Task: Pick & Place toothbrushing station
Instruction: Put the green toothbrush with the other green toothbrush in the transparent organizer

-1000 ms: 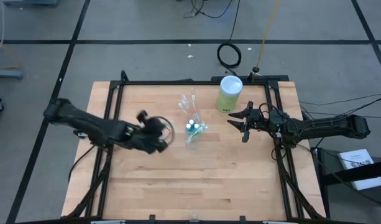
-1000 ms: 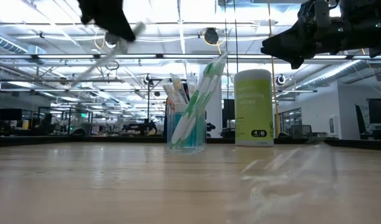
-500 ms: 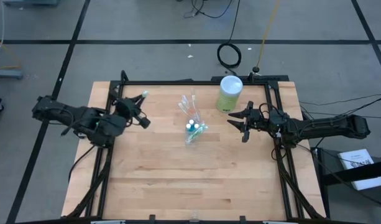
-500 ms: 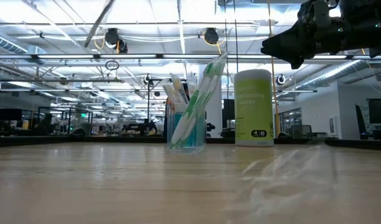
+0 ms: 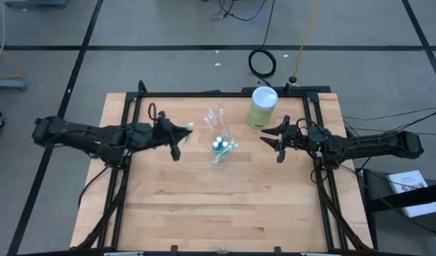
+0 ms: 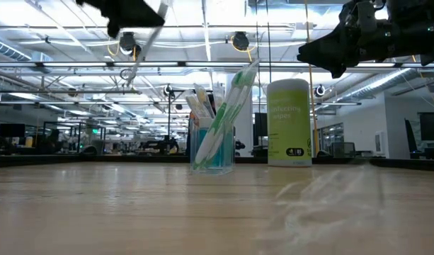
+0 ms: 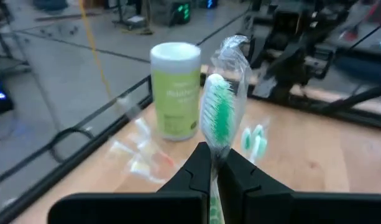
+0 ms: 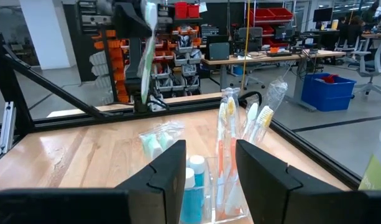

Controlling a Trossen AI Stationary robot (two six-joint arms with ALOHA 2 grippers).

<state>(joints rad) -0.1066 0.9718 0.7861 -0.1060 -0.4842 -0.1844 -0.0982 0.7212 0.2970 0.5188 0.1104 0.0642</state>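
My left gripper (image 5: 178, 136) hovers above the table left of the clear cups (image 5: 219, 142), shut on a green-white toothbrush (image 7: 220, 112) in a clear wrapper. The cups stand on their bases at mid-table and hold orange-white toothbrushes (image 8: 224, 146), green-white ones (image 6: 227, 106) and small blue bottles with white caps (image 8: 193, 177). To the right of the cups, my right gripper (image 5: 277, 142) hangs open and level above the table, holding nothing. My left gripper pinches the toothbrush's handle (image 7: 214, 154) just below the bristle head between its two fingers. The fingers come nearly level from the table's left and lie across the handle. The toothbrush is lifted clear, tilted, head up (image 8: 149, 12), the handle (image 6: 140, 51) slanting down below the fingers.
A lime-green canister with a white lid (image 5: 262, 107) stands at the far side, right of the cups. A black frame (image 5: 203, 94) runs along the table's far edge and sides. Bare wood (image 5: 218, 206) fills the near half.
My left gripper, shut on the toothbrush throughout, has drawn back from beside the cups toward the far left and up. It has then swung right toward the cups again, turning so the toothbrush head points at them. My right arm has kept still.
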